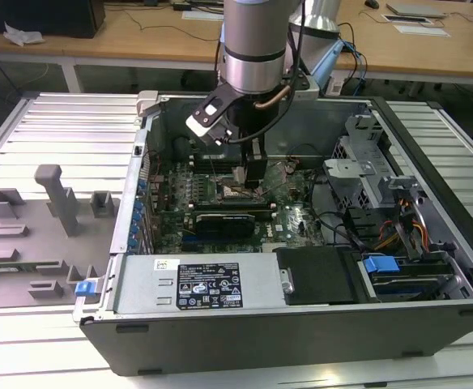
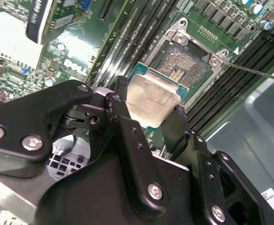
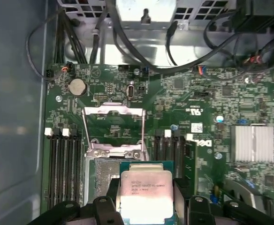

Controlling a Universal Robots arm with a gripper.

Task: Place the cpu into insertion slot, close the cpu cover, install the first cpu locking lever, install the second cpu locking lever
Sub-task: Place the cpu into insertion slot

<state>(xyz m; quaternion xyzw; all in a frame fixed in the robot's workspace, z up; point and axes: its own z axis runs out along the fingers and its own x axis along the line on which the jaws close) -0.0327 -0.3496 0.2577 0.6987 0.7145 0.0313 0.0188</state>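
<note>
As the tool point(image 2: 148, 107) clamps its edges, the cpu point(image 2: 152, 96) (flat) hovers.

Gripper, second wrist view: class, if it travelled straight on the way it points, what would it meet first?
Probably the insertion slot: the gripper, holding the cpu, points down at it, and the cpu cover stands swung open. The chip would touch first; depth is unclear.

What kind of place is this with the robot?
Likely a robotics lab or workshop: an open computer case lies on a slatted metal table, a robot arm reaches into it holding the cpu, and wooden desks stand behind.
</note>
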